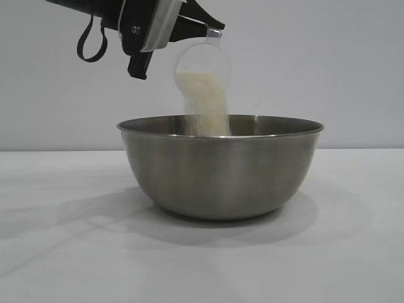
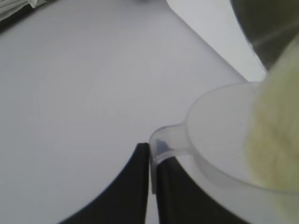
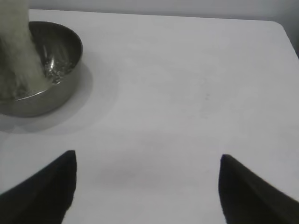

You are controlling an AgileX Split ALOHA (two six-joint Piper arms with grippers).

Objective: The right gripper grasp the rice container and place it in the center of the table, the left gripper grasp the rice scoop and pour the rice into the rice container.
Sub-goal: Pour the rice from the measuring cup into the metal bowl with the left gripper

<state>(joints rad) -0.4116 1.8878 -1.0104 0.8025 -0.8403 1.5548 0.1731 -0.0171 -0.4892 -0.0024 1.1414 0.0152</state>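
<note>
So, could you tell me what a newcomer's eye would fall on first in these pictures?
First, the rice streaming from the tilted rice scoop that the left pincer holds by its handle above the rice container. That big steel bowl stands in the middle of the white table. The right pincer hangs open off to the side, holding nothing.

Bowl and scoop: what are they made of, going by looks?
Rice container: looks like stainless steel with a brushed grey finish; it shows a soft metallic sheen, faint vertical streaks and a thin rolled rim. Rice scoop: likely clear plastic, translucent and slightly frosted; the rice shows through its wall, and the handle looks moulded in the left wrist view.
</note>
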